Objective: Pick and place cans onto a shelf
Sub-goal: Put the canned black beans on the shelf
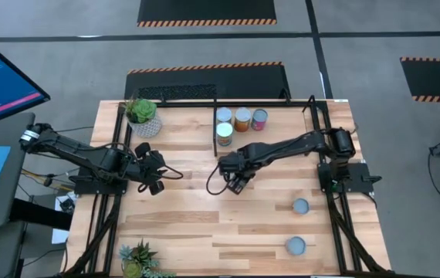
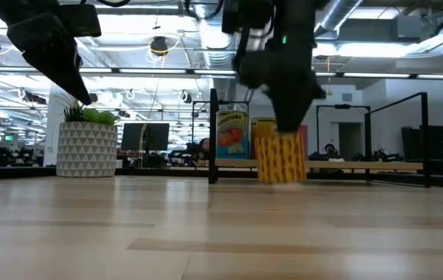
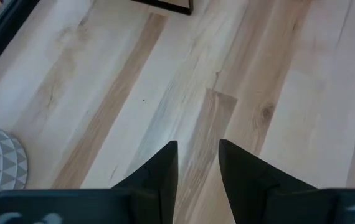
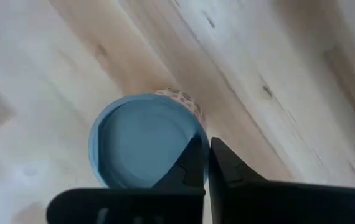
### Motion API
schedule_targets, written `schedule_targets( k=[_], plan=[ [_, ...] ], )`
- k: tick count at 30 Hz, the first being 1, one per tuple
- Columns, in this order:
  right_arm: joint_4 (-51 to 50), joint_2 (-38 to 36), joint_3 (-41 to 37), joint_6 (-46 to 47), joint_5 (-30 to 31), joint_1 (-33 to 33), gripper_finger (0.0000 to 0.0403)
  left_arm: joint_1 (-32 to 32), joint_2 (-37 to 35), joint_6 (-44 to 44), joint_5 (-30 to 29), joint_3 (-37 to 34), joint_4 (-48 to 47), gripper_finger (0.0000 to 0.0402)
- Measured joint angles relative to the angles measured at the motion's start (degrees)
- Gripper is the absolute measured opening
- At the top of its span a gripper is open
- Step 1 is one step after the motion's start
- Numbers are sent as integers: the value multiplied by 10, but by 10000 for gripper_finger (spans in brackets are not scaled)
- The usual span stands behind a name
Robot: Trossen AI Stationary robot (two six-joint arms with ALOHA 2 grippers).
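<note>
In the low view the right gripper (image 2: pixel 287 117) hides the top of a yellow can (image 2: pixel 280 158). The white plant pot (image 3: pixel 0 158) is cut off by the left wrist picture's edge.

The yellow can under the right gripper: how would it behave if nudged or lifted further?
The yellow can is held by its rim in the right gripper, off the table, so a sideways nudge could swing it. Being round, it would probably roll if it fell. Its smooth lid looks slippery, and the shut right gripper sits at the rim, so a further lift from there might slip.
</note>
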Motion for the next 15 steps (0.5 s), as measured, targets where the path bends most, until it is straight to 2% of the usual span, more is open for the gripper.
schedule_targets(
  k=[6, 9, 11, 15],
  plan=[
    [-168, -59, 85, -7, 50, 22, 5, 0, 0, -1, -1, 0, 2, 105],
    [-241, -100, 112, 4, 100, 22, 4, 0, 0, -6, -2, 0, 2, 105],
    [-303, -134, 117, 43, 151, 19, 4, 0, 0, -10, -4, 0, 4, 105],
    [-291, -223, 83, 84, 213, -2, 4, 0, 0, -13, -15, 0, 4, 105]
  ],
)
